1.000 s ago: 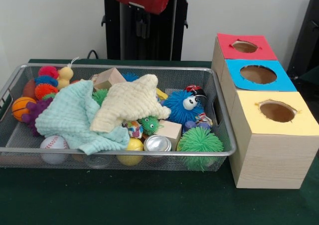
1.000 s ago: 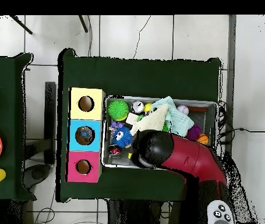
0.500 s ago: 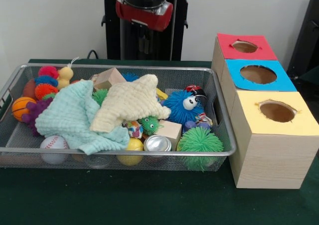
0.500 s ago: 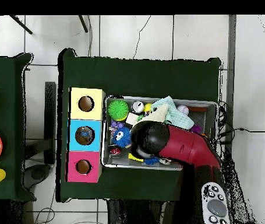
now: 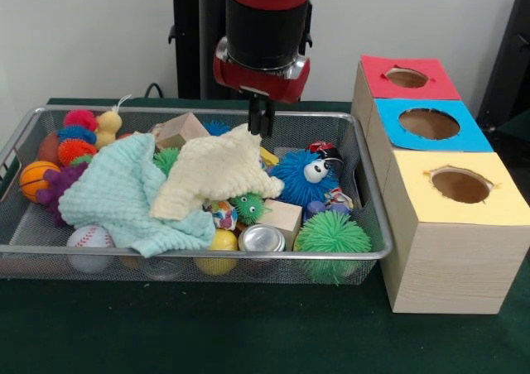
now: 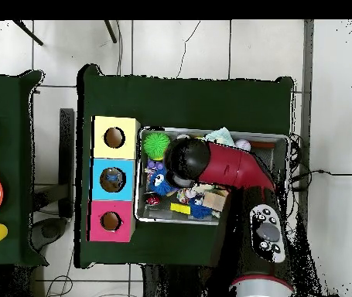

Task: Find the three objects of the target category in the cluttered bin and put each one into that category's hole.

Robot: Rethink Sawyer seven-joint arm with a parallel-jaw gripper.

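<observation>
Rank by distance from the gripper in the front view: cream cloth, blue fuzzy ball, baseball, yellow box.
From the gripper:
1. Cream cloth, directly under the tips.
2. Blue fuzzy ball, just to the picture's right, lower.
3. Baseball, bin's front left corner.
4. Yellow box, outside the bin, far right.

1. A wire bin [image 5: 25, 134] is sitting on the table [image 5: 248, 341], with 3 boxes [image 5: 451, 225] standing in a row at its 3 o'clock.
2. 2 cloths [image 5: 211, 171] are lying over the toys at the bin's centre.
3. A can [image 5: 262, 239] is lying at the bin's 6 o'clock wall.
</observation>
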